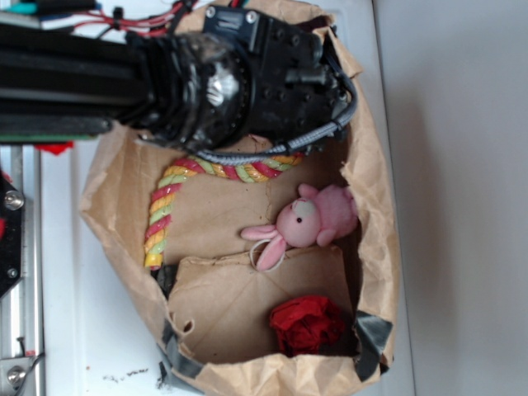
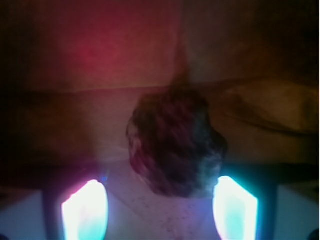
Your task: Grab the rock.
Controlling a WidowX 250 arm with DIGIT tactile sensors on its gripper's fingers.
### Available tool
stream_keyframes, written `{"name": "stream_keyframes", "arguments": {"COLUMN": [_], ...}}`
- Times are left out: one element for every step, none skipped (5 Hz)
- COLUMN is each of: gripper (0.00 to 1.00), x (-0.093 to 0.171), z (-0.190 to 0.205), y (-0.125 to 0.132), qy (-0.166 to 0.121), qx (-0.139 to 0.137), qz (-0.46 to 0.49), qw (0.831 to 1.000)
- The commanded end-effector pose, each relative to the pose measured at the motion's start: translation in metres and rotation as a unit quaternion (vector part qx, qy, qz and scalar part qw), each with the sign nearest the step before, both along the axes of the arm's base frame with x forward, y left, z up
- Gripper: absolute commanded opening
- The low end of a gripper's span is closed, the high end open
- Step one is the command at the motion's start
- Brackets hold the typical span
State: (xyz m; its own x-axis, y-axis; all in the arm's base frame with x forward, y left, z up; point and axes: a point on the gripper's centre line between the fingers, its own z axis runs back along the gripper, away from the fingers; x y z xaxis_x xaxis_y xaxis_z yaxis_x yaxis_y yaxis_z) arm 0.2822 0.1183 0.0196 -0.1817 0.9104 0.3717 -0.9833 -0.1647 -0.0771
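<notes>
- Step in hand, as I judge it: final approach / pre-grasp; black WidowX arm w/ its gripper (image 2: 160,210) is down inside the crumpled brown paper bag (image 1: 375,206), at about 12 o'clock of the bag in ext. view
- Target: small dark brown rough lumpy rock (image 2: 175,142); seen only in wrist view, dead centre, sitting between the two glowing fingertips (image 2: 85,210); hidden under the arm in ext. view; seems to rest on the bag floor w/ the paper wall behind it at 12 o'clock
- Gripper state: spread wide; one tip at 7 o'clock of the rock, other at 5 o'clock, each just beside it; can't tell if either touches; nothing held yet
- Other stuff in bag, well apart from the arm: pink plush bunny (image 1: 309,219) at 3 o'clock; red wrinkly ball-like lump (image 1: 308,324) at 5 o'clock (not the target); twisted multicolour rope (image 1: 177,202) at 10 o'clock
- Next move calls for: small push fwd/down so the tips straddle the rock's widest part, then close; rough irregular shape may twist or slip, so squeeze centred; wrist view is blurry, so alignment is approx
</notes>
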Motion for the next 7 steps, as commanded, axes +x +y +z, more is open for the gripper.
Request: {"name": "stream_keyframes", "arguments": {"gripper": [0.0,0.0,0.0,0.0,0.0,0.0,0.0], "x": [-0.005,-0.006,-0.007,-0.011,-0.021,-0.027,-0.029], "z": [0.012,0.014,0.015,0.032,0.064,0.087,0.103], "y": [0.0,0.0,0.0,-0.004,-0.013,-0.028,-0.036], "qy": [-0.016,-0.018,-0.02,-0.023,-0.027,-0.021,-0.007], "qx": [-0.003,-0.006,-0.006,-0.02,-0.048,-0.052,-0.068], "qz": [-0.008,-0.01,-0.014,-0.089,-0.184,-0.241,-0.309], "qw": [1.0,1.0,1.0,0.996,0.981,0.969,0.948]}}
